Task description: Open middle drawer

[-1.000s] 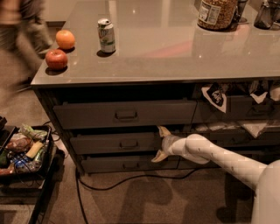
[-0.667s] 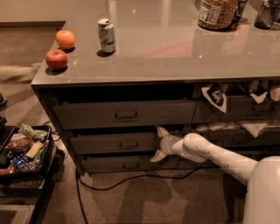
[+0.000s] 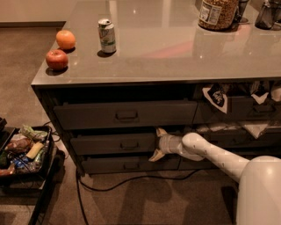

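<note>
The hand (image 3: pixel 158 143) sat at the right end of the middle drawer (image 3: pixel 109 144), with its two pale fingers (image 3: pixel 161 131) spread wide apart, one above the other, level with the top and bottom edges of the drawer front. They were open and gripped nothing. The white arm (image 3: pixel 215 156) reached in from the lower right. The middle drawer lay under the taller top drawer (image 3: pixel 88 116) and above the lowest drawer (image 3: pixel 105 165), its small loop handle (image 3: pixel 129 144) well left of the hand. Whether it stood out at all I could not tell. On the table (image 3: pixel 175 48) stood a can (image 3: pixel 107 36), an orange (image 3: pixel 65 39), an apple (image 3: pixel 56 59) and a jar (image 3: pixel 215 13)
</note>
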### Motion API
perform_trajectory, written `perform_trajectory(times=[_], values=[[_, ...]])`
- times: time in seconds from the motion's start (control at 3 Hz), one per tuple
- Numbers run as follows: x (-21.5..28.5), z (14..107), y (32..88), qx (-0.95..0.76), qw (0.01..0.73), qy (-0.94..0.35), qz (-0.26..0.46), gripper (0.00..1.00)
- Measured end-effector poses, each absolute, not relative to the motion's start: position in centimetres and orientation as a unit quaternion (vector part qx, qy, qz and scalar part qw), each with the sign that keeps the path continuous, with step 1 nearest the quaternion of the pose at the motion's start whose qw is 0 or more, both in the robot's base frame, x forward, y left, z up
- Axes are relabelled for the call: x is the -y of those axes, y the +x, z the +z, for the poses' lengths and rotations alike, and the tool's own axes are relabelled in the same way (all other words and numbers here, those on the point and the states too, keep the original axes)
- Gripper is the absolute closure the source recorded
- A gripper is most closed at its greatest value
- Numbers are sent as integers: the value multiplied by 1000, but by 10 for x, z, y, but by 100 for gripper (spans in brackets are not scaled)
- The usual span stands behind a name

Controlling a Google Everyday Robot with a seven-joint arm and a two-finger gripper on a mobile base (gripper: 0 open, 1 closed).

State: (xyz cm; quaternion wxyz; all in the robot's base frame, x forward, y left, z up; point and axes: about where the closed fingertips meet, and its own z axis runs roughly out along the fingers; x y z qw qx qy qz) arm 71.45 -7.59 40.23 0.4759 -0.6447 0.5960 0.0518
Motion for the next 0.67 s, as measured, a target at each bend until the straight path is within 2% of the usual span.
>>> perform_trajectory(times=[0.67], values=[[76, 402, 714, -596, 476, -645, 52, 41]])
